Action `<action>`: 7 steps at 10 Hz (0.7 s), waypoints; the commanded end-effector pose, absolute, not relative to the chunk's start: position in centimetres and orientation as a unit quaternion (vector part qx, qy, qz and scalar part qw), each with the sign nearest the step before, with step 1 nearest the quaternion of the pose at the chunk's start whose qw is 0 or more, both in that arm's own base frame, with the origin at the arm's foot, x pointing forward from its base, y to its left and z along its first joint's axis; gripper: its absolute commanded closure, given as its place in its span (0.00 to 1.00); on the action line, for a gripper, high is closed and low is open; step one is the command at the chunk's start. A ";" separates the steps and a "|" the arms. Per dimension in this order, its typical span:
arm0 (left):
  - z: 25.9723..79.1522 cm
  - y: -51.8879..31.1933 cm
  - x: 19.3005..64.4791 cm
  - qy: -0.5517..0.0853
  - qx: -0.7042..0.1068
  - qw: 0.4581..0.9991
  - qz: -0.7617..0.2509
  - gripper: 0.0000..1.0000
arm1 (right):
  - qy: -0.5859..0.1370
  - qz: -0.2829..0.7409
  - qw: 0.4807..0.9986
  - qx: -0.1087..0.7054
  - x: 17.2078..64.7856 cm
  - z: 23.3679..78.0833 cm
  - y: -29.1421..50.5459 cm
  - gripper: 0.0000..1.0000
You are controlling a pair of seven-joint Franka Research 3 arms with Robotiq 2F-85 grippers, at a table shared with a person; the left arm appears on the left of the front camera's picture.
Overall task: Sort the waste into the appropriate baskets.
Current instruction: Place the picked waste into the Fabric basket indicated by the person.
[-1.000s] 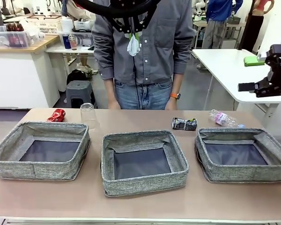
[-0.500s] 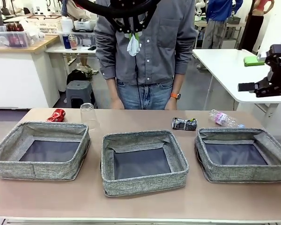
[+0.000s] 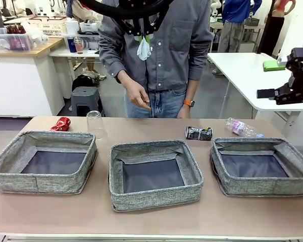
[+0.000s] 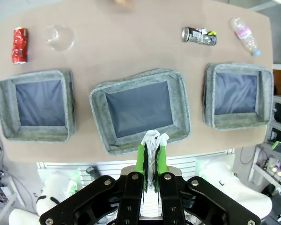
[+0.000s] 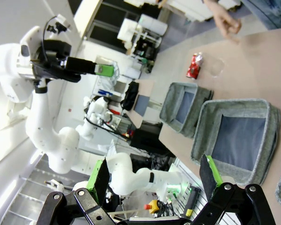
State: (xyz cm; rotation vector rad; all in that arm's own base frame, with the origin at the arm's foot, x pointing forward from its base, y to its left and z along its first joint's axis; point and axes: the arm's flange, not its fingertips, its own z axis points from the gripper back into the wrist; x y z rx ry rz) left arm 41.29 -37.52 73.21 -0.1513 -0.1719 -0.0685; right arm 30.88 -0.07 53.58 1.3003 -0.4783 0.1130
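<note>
Front cam: my left gripper (image 3: 144,38) hangs high over the near side of the table (image 3: 151,219), in front of the person's chest. Its jaws are pinched tight on the crumpled white tissue (image 3: 144,49), which dangles below the green pads. Right gripper (image 3: 269,79) sits off to the right, well above the tabletop, jaws spread wide w/ nothing btw them. Three grey baskets in a row: left basket (image 3: 40,182), mid basket (image 3: 156,197), right basket (image 3: 262,187), each showing a bare dark bottom. Crushed red can (image 3: 61,123) lies behind the left basket, clear cup (image 3: 94,123) near it to the right. Dark-silver can (image 3: 198,133) lies on the far side btw mid and right baskets. Bottle (image 3: 240,127) lies on its side behind the right basket. Person's hand (image 3: 137,95) is lifted above the far edge, touching nothing

Left wrist cam: looking straight down. Tissue (image 4: 153,139) is clamped btw the pads and pokes out past the tips, lined up over the near wall of the mid basket (image 4: 180,110). Red can (image 4: 19,44), cup (image 4: 59,37), dark-silver can (image 4: 199,36) and bottle (image 4: 245,35) all sit on the far strip of table, outside the baskets

Right wrist cam: pic rolled sideways. Right gripper (image 5: 155,176) fingers stand wide apart, gap empty. Beyond them I see the mid basket (image 5: 203,136), then the left basket (image 5: 171,101), w/ red can (image 5: 195,65) and cup (image 5: 216,68) next to each other past it, person's hand (image 5: 225,21) above them
</note>
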 end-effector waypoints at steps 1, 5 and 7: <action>73.4 -37.4 40.9 -0.084 -0.073 0.993 -0.028 1.00 | -0.231 0.060 0.759 0.605 31.2 53.7 0.1 0.00; 73.4 -37.4 40.9 -0.084 -0.073 0.993 -0.028 1.00 | -0.231 0.060 0.759 0.605 31.2 53.7 0.1 0.00; 73.2 -37.5 41.3 -0.086 -0.075 0.993 -0.034 0.94 | -0.231 0.060 0.759 0.605 31.2 53.7 0.1 0.00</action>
